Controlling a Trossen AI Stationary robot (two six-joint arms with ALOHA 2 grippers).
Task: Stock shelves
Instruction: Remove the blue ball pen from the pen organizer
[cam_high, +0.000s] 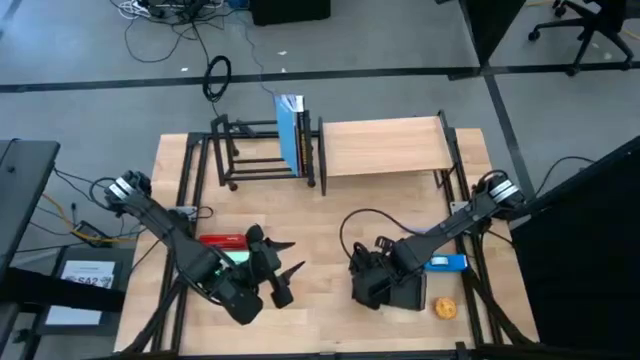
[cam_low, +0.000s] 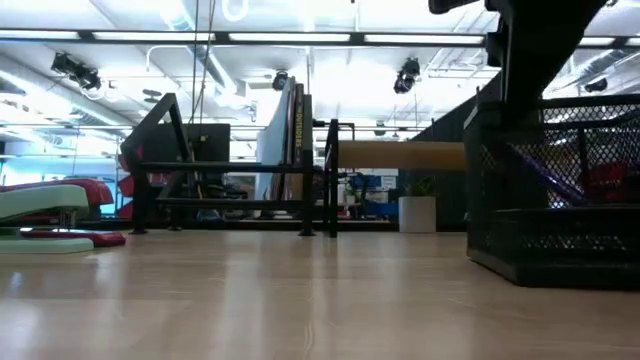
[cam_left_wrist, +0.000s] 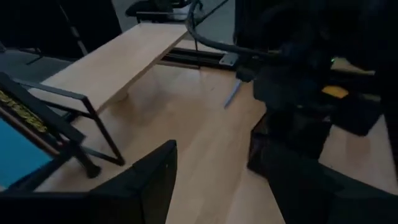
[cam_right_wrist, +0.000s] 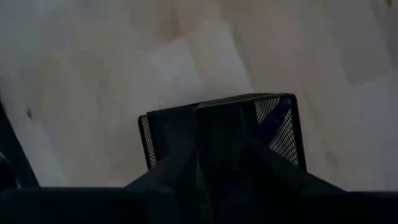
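**Organizer grasp: getting the lift right**

Mesh organizer (cam_high: 398, 287) sits on the table (cam_high: 320, 215) at about 5 o'clock from centre, and the right gripper (cam_high: 378, 272) is down on it. In the right wrist view its fingers run straight down into the basket's near wall, so it appears to be clamped on the rim, though the contact itself is hidden behind the fingers. The left gripper (cam_high: 280, 268) hovers spread wide and empty at about 7 o'clock, just beside a red stapler (cam_high: 222, 240).

Both shelves stand along the far edge. The tube rack (cam_high: 268, 152) is at 11 o'clock with a blue book (cam_high: 291, 130) standing upright at its right end; the wood shelf (cam_high: 385, 146) is at 1 o'clock, touching the rack, its top board bare.

The step in hand looks like lifting the organizer toward a shelf. To do it well:

- Confirm the grip bites one mesh wall squarely; a pinch on a thin rim lets the basket swing.
- Raise it straight up before moving, and keep it level, since something purple lies inside.
- Steer toward 1 o'clock, where the bare wood board offers the nearest free landing.
- Clear the shelf's black uprights and keep away from the book.
- Hold the left arm where it is, well apart from the path.

An orange object (cam_high: 444, 307) and a blue one (cam_high: 445, 263) lie just beside the organizer; avoid dragging across them.
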